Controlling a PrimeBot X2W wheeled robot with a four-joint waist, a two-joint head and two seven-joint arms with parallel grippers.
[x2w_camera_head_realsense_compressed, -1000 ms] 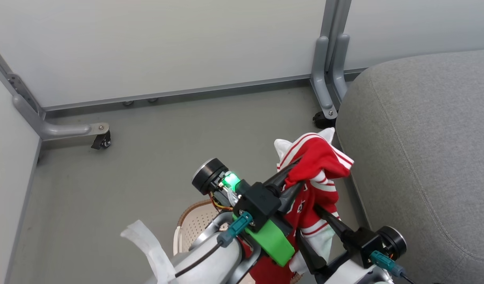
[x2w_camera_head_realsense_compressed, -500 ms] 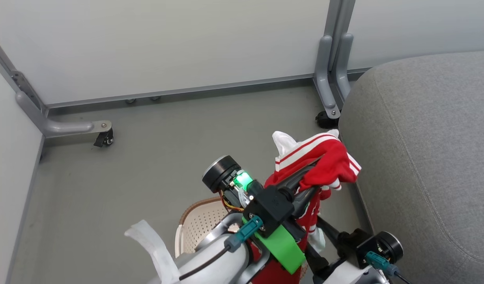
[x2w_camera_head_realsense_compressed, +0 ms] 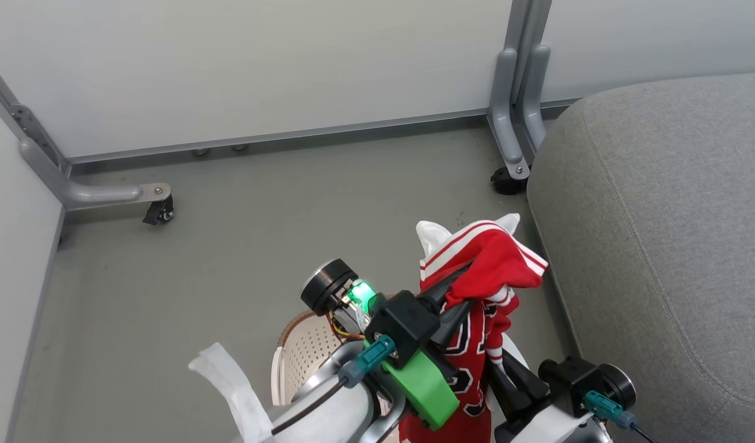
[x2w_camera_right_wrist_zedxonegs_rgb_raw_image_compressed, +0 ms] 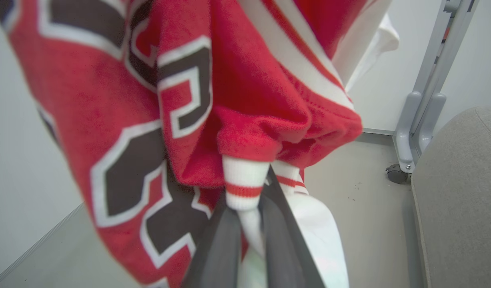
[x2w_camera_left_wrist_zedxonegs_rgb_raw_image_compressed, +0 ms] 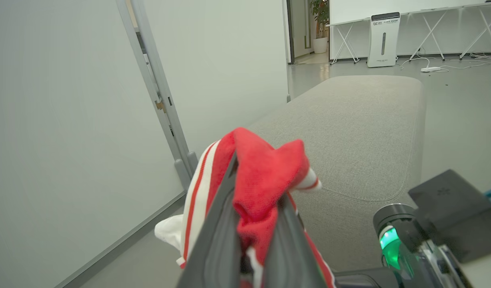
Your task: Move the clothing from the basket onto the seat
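Note:
The clothing is a red jersey [x2w_camera_head_realsense_compressed: 497, 258] with white stripes and black-white lettering, hanging in the air beside the seat. My left gripper [x2w_camera_head_realsense_compressed: 469, 284] is shut on its top fold; the left wrist view has both fingers [x2w_camera_left_wrist_zedxonegs_rgb_raw_image_compressed: 217, 240] pinching red cloth [x2w_camera_left_wrist_zedxonegs_rgb_raw_image_compressed: 261, 176]. Lower down, my right gripper [x2w_camera_head_realsense_compressed: 497, 364] is shut on the jersey. In the right wrist view a white striped cuff [x2w_camera_right_wrist_zedxonegs_rgb_raw_image_compressed: 245, 184] is clamped between that gripper's [x2w_camera_right_wrist_zedxonegs_rgb_raw_image_compressed: 249, 212] fingers. The cream basket [x2w_camera_head_realsense_compressed: 303, 347] sits on the floor, mostly hidden under my left arm. The grey seat [x2w_camera_head_realsense_compressed: 660, 215] lies to the right, with nothing on the part in view.
Grey partition walls close off the far side and the left. A partition post [x2w_camera_head_realsense_compressed: 515, 92] with a caster [x2w_camera_head_realsense_compressed: 506, 181] stands at the seat's far corner. Another caster foot [x2w_camera_head_realsense_compressed: 159, 212] is at the far left. Open grey floor [x2w_camera_head_realsense_compressed: 260, 234] lies between.
My right gripper was open around the jersey's lower part and has closed on it. The left gripper keeps its hold. The jersey now hangs straighter, lettering showing.

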